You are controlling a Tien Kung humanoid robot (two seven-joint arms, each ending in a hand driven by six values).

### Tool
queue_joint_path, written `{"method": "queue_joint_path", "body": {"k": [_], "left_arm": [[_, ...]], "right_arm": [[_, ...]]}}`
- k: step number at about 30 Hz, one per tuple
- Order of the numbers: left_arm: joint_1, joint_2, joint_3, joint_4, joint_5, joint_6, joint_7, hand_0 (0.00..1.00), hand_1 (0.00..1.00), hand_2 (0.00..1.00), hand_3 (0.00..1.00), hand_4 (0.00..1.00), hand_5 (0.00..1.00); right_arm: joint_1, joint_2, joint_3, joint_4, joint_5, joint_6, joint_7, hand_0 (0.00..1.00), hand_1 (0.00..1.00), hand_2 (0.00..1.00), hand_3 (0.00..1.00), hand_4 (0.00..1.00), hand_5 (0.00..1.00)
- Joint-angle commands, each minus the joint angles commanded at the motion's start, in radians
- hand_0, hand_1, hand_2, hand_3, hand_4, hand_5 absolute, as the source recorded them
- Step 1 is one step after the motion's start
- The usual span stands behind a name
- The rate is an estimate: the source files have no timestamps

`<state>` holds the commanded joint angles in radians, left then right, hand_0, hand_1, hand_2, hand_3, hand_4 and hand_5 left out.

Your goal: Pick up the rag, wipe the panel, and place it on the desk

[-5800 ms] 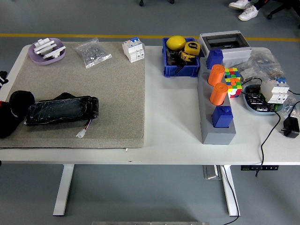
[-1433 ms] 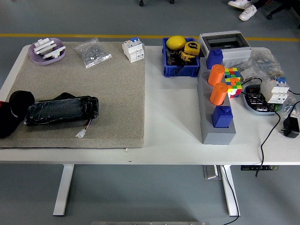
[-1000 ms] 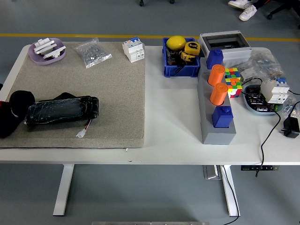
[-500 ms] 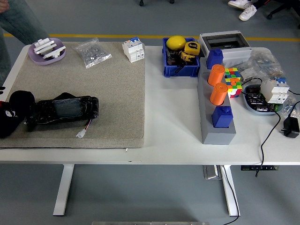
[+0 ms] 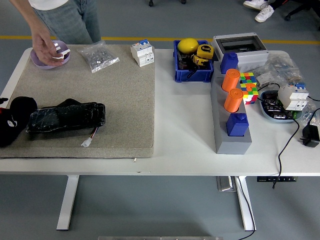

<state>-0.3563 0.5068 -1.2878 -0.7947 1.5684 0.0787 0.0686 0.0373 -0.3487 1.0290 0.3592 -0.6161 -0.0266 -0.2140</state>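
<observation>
Black plastic-wrapped panel (image 5: 66, 117) lies on the grey mat (image 5: 115, 100), near-left, a white connector at its near-right corner. No rag can be made out; any dark cloth blends with the panel. Left hand (image 5: 14, 122) is a black mass at the panel's left end, cut by the frame edge; finger state cannot be told. A person's hand (image 5: 46, 46), absent 0.5 s ago, now reaches into the purple bowl (image 5: 36, 56), far-left.
</observation>
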Motion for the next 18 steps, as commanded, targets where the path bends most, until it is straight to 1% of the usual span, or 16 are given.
{"method": "queue_joint_path", "body": {"k": [1, 6, 7, 12, 13, 18], "left_arm": [[-0.002, 0.0, 0.004, 0.002, -0.002, 0.0, 0.001, 0.607, 0.736, 0.793, 0.634, 0.778, 0.066], [-0.015, -0.002, 0.028, 0.017, 0.007, 0.011, 0.011, 0.607, 0.736, 0.793, 0.634, 0.778, 0.066], [-0.016, -0.002, 0.03, 0.019, 0.006, 0.014, 0.012, 0.44, 0.603, 0.706, 0.587, 0.632, 0.03], [-0.023, -0.008, 0.04, 0.024, 0.013, 0.043, 0.01, 0.44, 0.603, 0.706, 0.587, 0.632, 0.03], [-0.024, -0.009, 0.043, 0.024, 0.018, 0.049, 0.011, 0.374, 0.469, 0.635, 0.557, 0.45, 0.002], [-0.032, -0.014, 0.058, 0.034, 0.024, 0.073, 0.014, 0.374, 0.469, 0.635, 0.557, 0.45, 0.002]], "right_arm": [[0.0, 0.0, 0.002, 0.0, -0.001, 0.0, 0.0, 0.803, 0.699, 0.708, 0.677, 0.998, 0.729], [0.0, 0.001, 0.031, 0.001, -0.016, -0.005, 0.001, 0.803, 0.699, 0.708, 0.677, 0.998, 0.729], [0.0, 0.0, 0.032, 0.001, -0.018, -0.006, 0.001, 0.804, 0.698, 0.708, 0.676, 0.998, 0.728], [0.001, -0.001, 0.027, 0.001, -0.016, -0.006, 0.0, 0.804, 0.698, 0.708, 0.676, 0.998, 0.728], [0.001, -0.001, 0.027, 0.0, -0.015, -0.005, 0.0, 0.804, 0.699, 0.708, 0.677, 0.998, 0.725], [0.002, 0.0, 0.037, -0.001, -0.021, -0.006, 0.0, 0.804, 0.699, 0.708, 0.677, 0.998, 0.725]]}}
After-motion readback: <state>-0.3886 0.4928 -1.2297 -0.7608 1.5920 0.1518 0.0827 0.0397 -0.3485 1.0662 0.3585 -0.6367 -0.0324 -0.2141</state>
